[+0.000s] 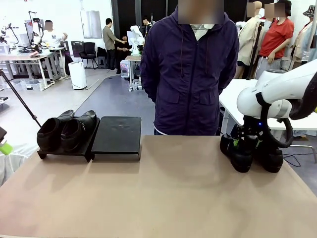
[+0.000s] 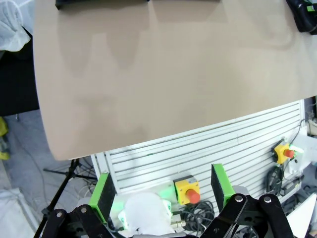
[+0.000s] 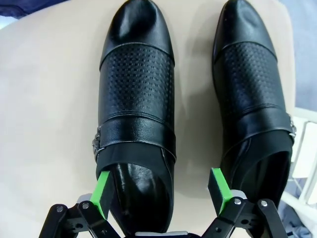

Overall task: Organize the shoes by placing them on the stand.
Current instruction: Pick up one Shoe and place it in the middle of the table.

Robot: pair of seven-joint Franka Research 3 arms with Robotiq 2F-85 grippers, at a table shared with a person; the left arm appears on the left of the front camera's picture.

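Note:
Two glossy black shoes (image 1: 64, 131) sit side by side on the left platform of the stand (image 1: 117, 134); its right platform is bare. Two more shoes (image 1: 241, 154) stand on the tan table at the right. My right gripper (image 1: 246, 142) hangs over them. In the right wrist view it (image 3: 161, 191) is open, its green pads (image 3: 102, 193) straddling the heel opening of the left shoe (image 3: 136, 84), with one pad between that shoe and the other shoe (image 3: 252, 84). My left gripper (image 2: 161, 191) is open and holds nothing, off the table's near edge.
A person in a dark purple jacket (image 1: 190, 74) stands at the far edge, arms back. A white table (image 1: 233, 96) stands behind at the right. Below the near edge are a slatted panel and yellow stop buttons (image 2: 190, 191). The tan tabletop (image 1: 168, 188) is bare in the middle.

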